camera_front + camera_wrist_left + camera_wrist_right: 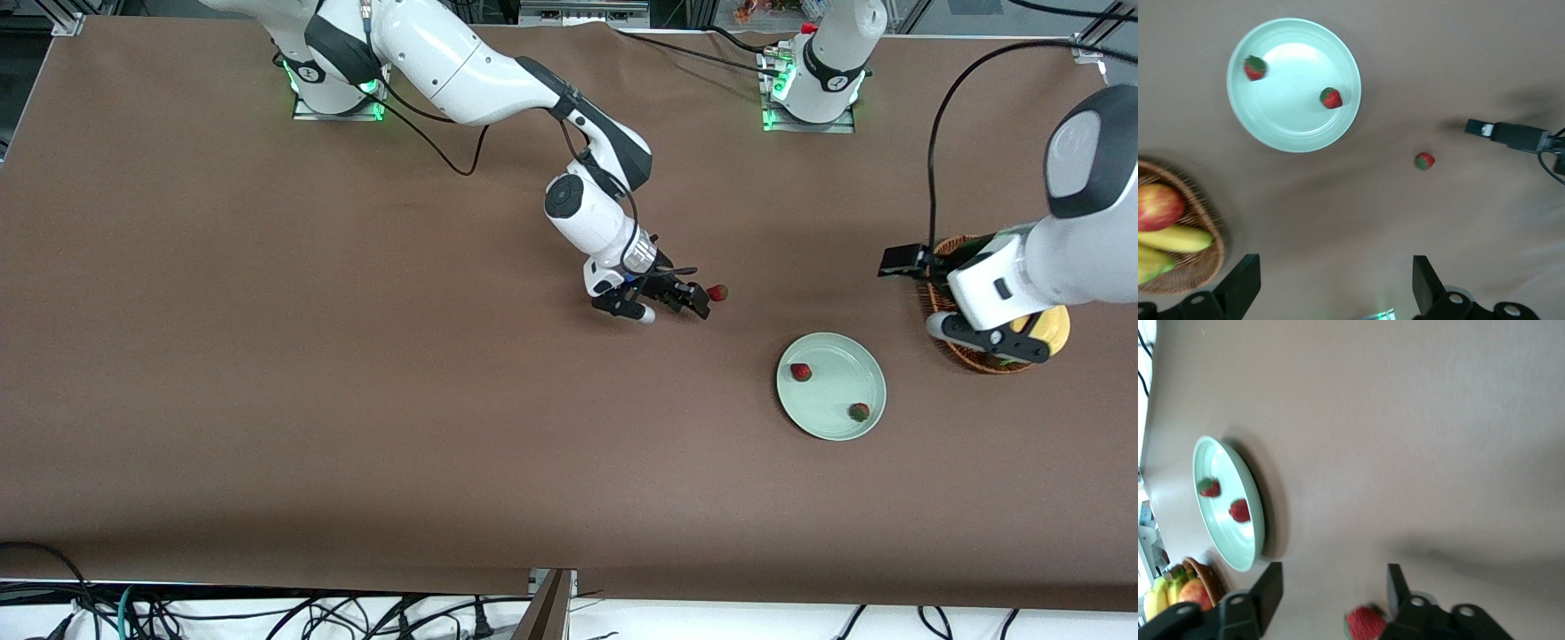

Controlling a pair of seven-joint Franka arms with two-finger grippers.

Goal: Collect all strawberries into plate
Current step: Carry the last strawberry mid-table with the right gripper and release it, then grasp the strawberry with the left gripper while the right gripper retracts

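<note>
high front camera; wrists share plate point(1293, 85)

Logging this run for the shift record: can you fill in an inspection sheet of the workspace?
Surface: brown cloth-covered table, flat.
Job's things: round pale mint-green plate holds two small red strawberries; third strawberry lies on the table, farther from the front camera than the plate.
Clutter: brown wicker basket with red apple and yellow bananas.
Grippers: right gripper open, beside the third strawberry; left gripper open, over the basket.
Cables: black cables near the arms' bases and at the table's edge.
Surroundings: metal frame rails and some equipment past the table's far edge.
</note>
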